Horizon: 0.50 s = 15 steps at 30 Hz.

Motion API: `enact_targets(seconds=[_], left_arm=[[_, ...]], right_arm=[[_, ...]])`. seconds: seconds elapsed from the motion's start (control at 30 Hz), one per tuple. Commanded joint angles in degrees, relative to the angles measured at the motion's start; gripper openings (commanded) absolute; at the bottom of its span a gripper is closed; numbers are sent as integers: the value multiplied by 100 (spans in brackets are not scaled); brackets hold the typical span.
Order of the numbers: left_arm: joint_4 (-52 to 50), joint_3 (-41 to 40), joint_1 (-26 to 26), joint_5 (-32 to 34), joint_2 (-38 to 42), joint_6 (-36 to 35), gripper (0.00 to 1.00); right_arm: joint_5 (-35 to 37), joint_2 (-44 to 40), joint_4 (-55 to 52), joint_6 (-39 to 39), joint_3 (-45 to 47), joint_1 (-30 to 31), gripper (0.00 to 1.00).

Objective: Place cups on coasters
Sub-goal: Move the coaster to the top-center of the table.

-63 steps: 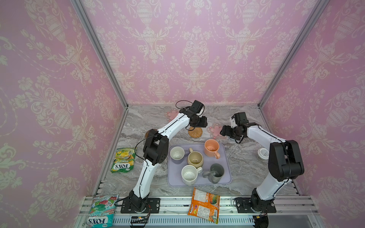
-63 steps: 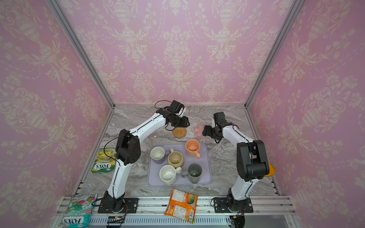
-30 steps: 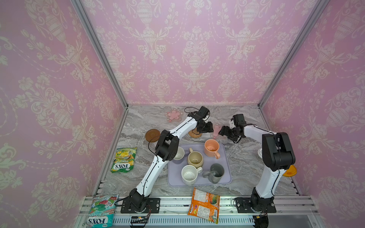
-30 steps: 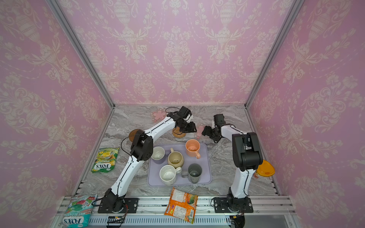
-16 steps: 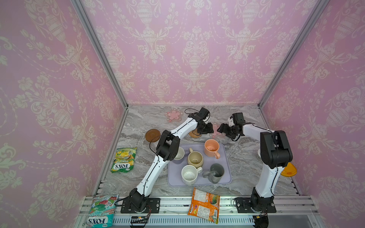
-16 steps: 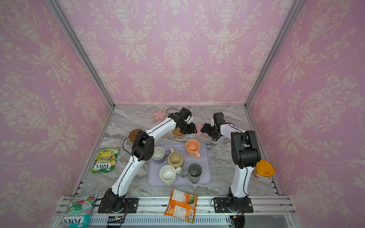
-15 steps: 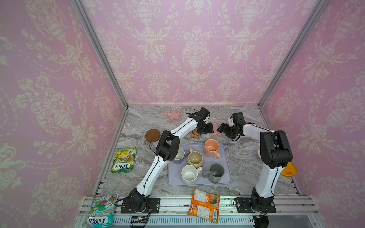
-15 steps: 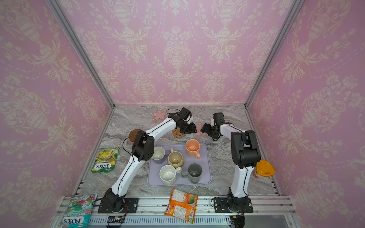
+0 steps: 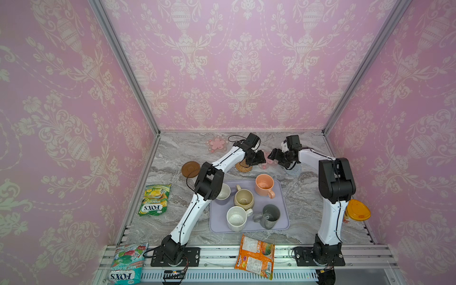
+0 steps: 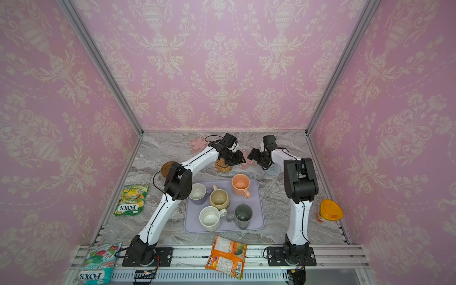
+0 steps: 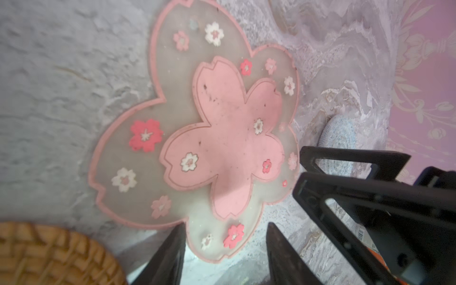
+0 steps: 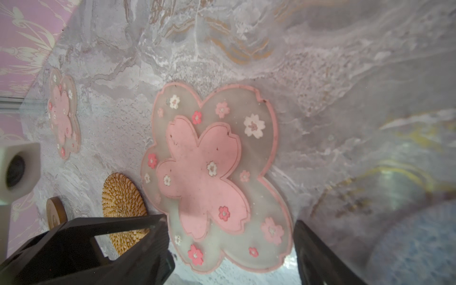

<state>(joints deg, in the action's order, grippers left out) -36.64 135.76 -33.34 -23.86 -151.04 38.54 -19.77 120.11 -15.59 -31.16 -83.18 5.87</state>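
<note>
The pink flower coaster (image 9: 268, 160) lies flat on the marble just below and right of centre in both top views, well apart from the cups (image 9: 243, 197), which stand on the lavender tray (image 9: 282, 195) below it. Both arms are stretched far forward and bent low, wrists turned inward to face each other. The left gripper (image 11: 224, 229) and right gripper (image 12: 229, 222) each straddle a petal edge, jaws apart

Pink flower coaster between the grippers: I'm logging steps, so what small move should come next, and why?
Probably the left gripper closing on the near petal of the flower coaster: its open jaws straddle that edge, the coaster lies close beside the woven coaster, and the mugs all sit on the tray.
</note>
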Motion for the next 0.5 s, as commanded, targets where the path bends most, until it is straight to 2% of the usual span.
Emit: enact_targets(seconds=[0.0,0.2,0.47], left_arm=[[237,47,94,92,-398,308,55],[606,222,298,102,-605,642,54],[962,969,494,15,-1193,981,54]], right_arm=[[-295,403,-372,-253,-224,197,80],[-396,852,-416,-534,-892,239,80],[-488,1461,-540,-762,-1814,239,80]])
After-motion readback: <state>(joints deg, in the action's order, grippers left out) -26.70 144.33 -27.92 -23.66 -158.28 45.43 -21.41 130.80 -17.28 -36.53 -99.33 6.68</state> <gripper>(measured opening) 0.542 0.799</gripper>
